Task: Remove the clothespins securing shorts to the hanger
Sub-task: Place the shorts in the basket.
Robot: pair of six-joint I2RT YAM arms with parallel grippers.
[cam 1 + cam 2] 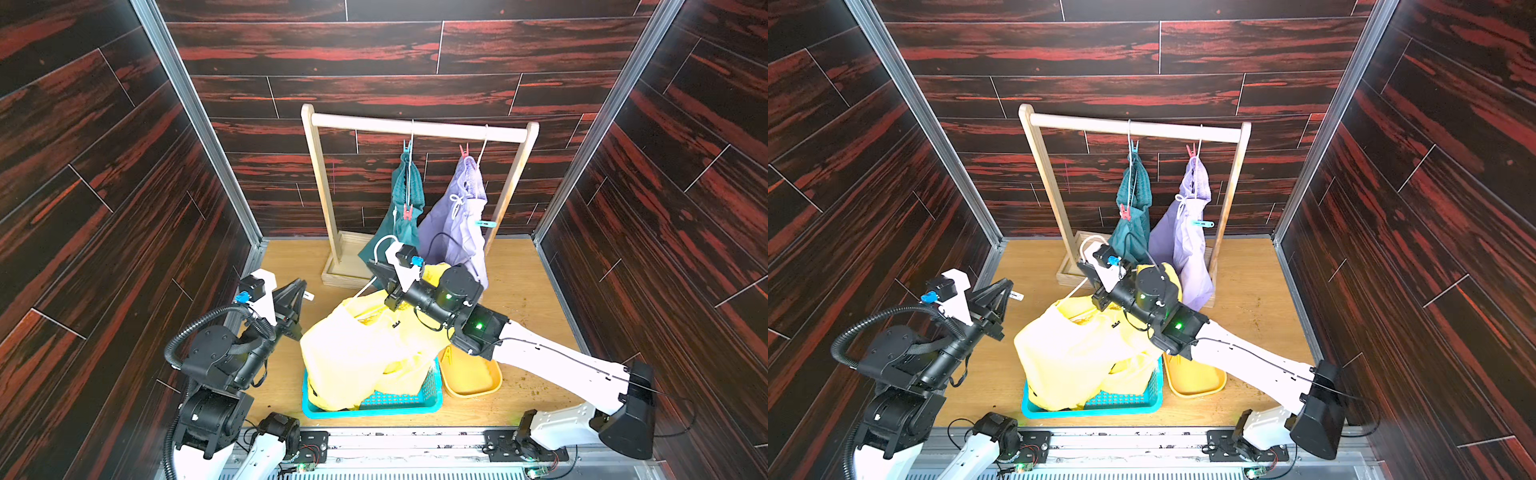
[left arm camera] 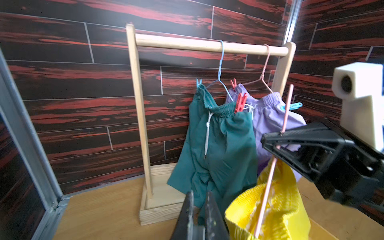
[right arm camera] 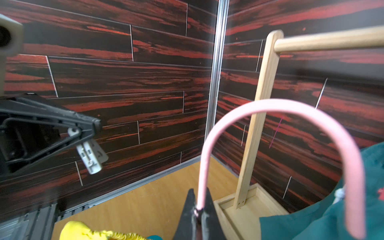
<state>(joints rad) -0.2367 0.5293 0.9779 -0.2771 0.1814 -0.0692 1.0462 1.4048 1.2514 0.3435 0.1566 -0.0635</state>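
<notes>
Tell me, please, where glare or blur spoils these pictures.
In both top views, the yellow shorts bleach nearly white under the light. In the left wrist view, the right gripper is close and soft. In the right wrist view, the pink hanger hook is blurred, and the clothespin looks washed out.

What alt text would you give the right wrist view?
The right claw is shut on the stem of a pink wire hanger whose hook curves up before a light wooden clothes rack. The left claw grips a small pale plastic clothespin against a dark red plank wall. Dark teal fabric shorts and bright yellow fabric shorts are partly visible.
</notes>
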